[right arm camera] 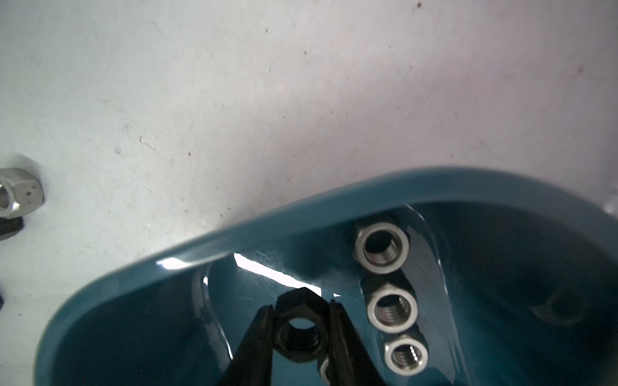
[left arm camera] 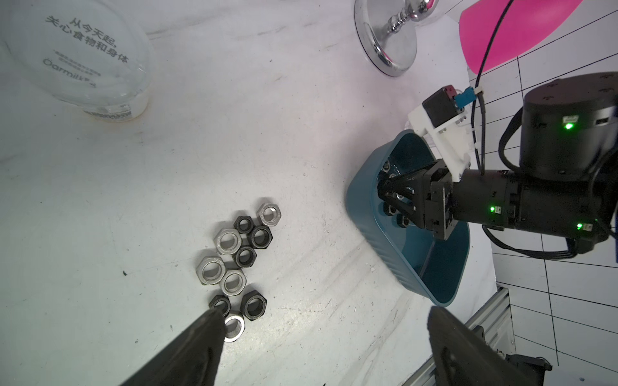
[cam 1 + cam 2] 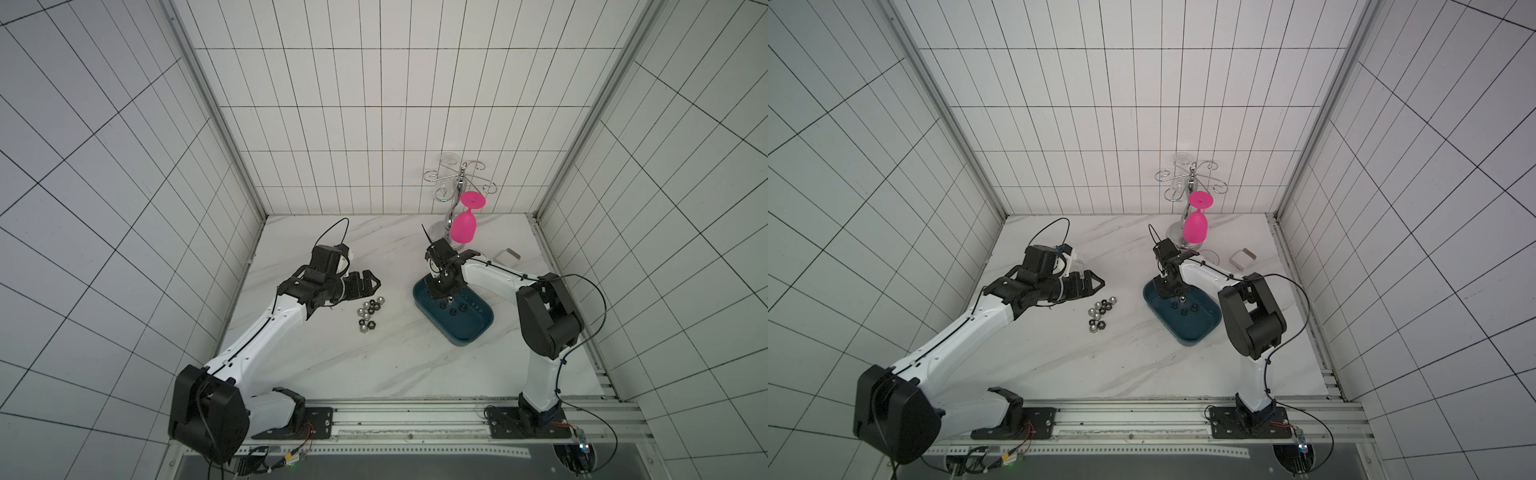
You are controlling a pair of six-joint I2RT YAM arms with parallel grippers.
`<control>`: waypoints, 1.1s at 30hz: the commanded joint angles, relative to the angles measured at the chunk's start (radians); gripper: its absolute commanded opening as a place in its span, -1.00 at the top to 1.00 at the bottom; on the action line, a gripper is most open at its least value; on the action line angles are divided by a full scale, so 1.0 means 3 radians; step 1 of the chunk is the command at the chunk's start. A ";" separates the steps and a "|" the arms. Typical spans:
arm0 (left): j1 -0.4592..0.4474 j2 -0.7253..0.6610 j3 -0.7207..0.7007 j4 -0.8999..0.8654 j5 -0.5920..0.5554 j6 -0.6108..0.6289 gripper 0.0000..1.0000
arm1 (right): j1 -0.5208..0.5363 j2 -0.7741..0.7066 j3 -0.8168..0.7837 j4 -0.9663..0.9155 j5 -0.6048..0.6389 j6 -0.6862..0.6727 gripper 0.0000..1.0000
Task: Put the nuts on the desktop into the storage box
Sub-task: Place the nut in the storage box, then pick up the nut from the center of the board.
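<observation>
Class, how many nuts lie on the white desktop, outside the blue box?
10, in one tight cluster on the desktop, apart from the storage box: five silver nuts, five black nuts. A finger of the left gripper overlaps the nearest silver one and may hide more.

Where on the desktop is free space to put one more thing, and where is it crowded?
Widest bare patch: desktop between the nuts, storage box and front rail. Narrow strip: between nuts and box. Crowded: inside the box, where the right gripper grips a black nut, and by the glass rack.
</observation>
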 commanded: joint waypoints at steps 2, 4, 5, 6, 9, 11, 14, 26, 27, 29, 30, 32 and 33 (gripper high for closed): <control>-0.0015 -0.0059 0.0136 -0.0127 -0.0084 0.0139 -0.96 | -0.0034 -0.0029 0.0125 -0.0037 0.0018 -0.0044 0.20; -0.0010 -0.0073 0.0169 -0.0191 -0.0155 0.0185 -0.96 | -0.0034 -0.0114 0.0141 -0.0051 0.0040 -0.0045 0.16; -0.0010 -0.0081 0.0181 -0.0211 -0.0185 0.0198 -0.95 | -0.0027 -0.0177 0.0134 -0.0048 0.0049 -0.0045 0.15; -0.0005 -0.0088 0.0192 -0.0230 -0.0218 0.0204 -0.96 | -0.0024 -0.0254 0.0120 -0.0042 0.0049 -0.0045 0.14; 0.0018 -0.0134 0.0192 -0.0249 -0.0281 0.0214 -0.96 | 0.0010 -0.0499 0.0113 -0.0113 0.0087 -0.0047 0.13; 0.0058 -0.0179 0.0183 -0.0286 -0.0348 0.0204 -0.96 | 0.0093 -0.0735 0.0034 -0.0097 0.0054 -0.0048 0.13; 0.0230 -0.0259 0.0128 -0.0327 -0.0348 0.0158 -0.97 | 0.0387 -0.1062 -0.0192 0.0014 0.0154 -0.0159 0.08; 0.0681 -0.0407 -0.0081 -0.0465 -0.0195 0.0163 -0.97 | 0.1400 -0.0922 -0.0613 0.0459 0.0202 -0.0021 0.01; 0.0713 -0.0411 -0.0088 -0.0465 -0.0200 0.0158 -0.97 | 0.1446 -0.0838 -0.0614 0.0519 0.0212 -0.0027 0.00; 0.0778 -0.0416 -0.0053 -0.0506 -0.0195 0.0158 -0.96 | 0.1506 -0.0640 -0.0534 0.0561 0.0213 -0.0034 0.00; 0.0821 -0.0417 -0.0031 -0.0543 -0.0185 0.0172 -0.97 | 0.1536 -0.0530 -0.0466 0.0558 0.0211 -0.0054 0.00; 0.0906 -0.0417 0.0019 -0.0649 -0.0177 0.0209 -0.97 | 0.1593 -0.0324 -0.0333 0.0561 0.0225 -0.0112 0.00; 0.0942 -0.0420 0.0035 -0.0695 -0.0160 0.0227 -0.97 | 0.1614 -0.0244 -0.0271 0.0543 0.0228 -0.0138 0.00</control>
